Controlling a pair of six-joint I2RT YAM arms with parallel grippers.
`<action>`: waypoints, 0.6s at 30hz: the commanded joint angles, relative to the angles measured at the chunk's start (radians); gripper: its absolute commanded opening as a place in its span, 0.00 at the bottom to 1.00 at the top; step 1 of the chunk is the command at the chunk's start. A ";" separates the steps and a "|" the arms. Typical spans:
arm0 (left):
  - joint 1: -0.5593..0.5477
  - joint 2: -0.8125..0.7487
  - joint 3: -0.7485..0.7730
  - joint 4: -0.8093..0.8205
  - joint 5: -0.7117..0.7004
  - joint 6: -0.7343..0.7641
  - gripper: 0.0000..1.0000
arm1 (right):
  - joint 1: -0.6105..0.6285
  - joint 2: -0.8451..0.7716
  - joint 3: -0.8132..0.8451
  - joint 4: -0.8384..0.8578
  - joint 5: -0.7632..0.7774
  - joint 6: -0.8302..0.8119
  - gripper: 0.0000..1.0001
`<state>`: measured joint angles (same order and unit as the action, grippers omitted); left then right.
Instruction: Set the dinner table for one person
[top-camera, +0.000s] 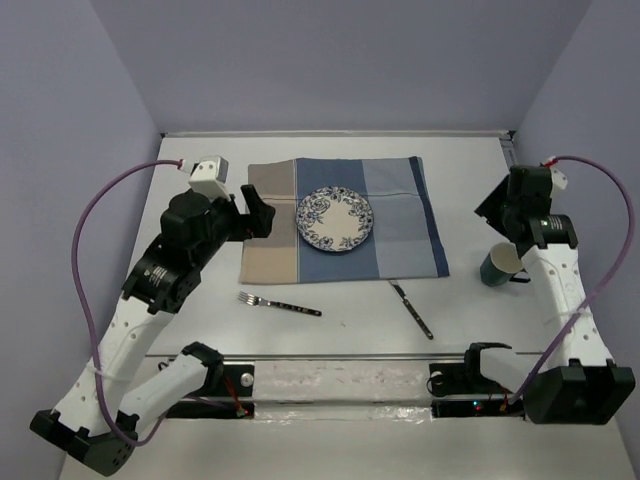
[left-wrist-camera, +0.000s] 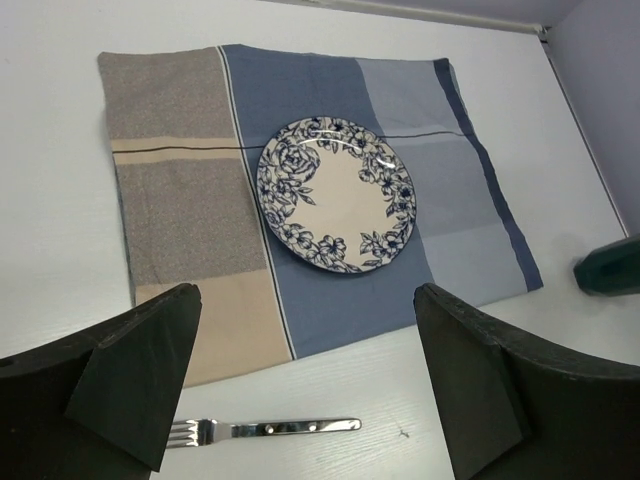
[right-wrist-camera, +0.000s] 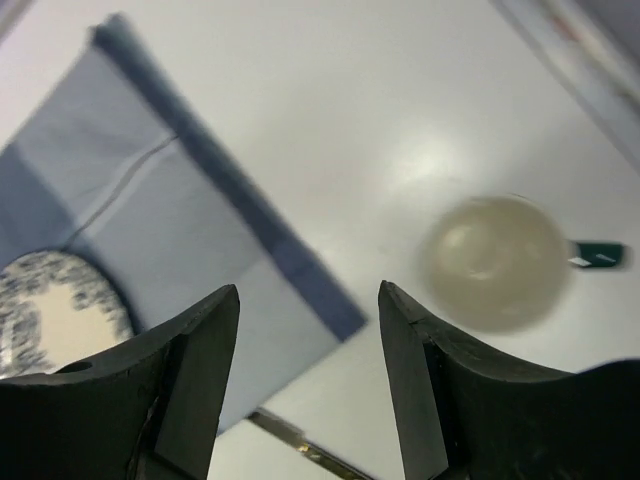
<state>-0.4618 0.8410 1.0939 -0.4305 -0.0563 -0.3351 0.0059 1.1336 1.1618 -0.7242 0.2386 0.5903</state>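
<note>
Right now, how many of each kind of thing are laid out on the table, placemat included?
Placemat: 1
Plate: 1
Fork: 1
Knife: 1
Mug: 1
Total: 5 things on the dinner table

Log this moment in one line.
left tool open, empty, by placemat's left edge | right tool open, empty, near mug | plate on placemat | fork, knife, mug on dinner table, off placemat

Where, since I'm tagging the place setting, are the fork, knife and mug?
fork (top-camera: 280, 305), top external view, middle of its handle.
knife (top-camera: 412, 310), top external view, halfway along it.
mug (top-camera: 500, 266), top external view, its open mouth.
</note>
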 joint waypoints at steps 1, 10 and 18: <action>-0.032 -0.017 -0.038 0.079 0.027 0.033 0.99 | -0.063 -0.051 -0.047 -0.242 0.183 -0.033 0.63; -0.070 0.000 -0.081 0.150 0.052 0.019 0.99 | -0.093 0.132 -0.099 -0.087 0.133 -0.110 0.61; -0.071 0.000 -0.058 0.128 0.015 0.030 0.99 | -0.124 0.264 -0.097 -0.006 0.165 -0.116 0.08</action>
<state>-0.5293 0.8467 1.0080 -0.3328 -0.0212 -0.3286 -0.0937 1.3861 1.0496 -0.8062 0.3721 0.4881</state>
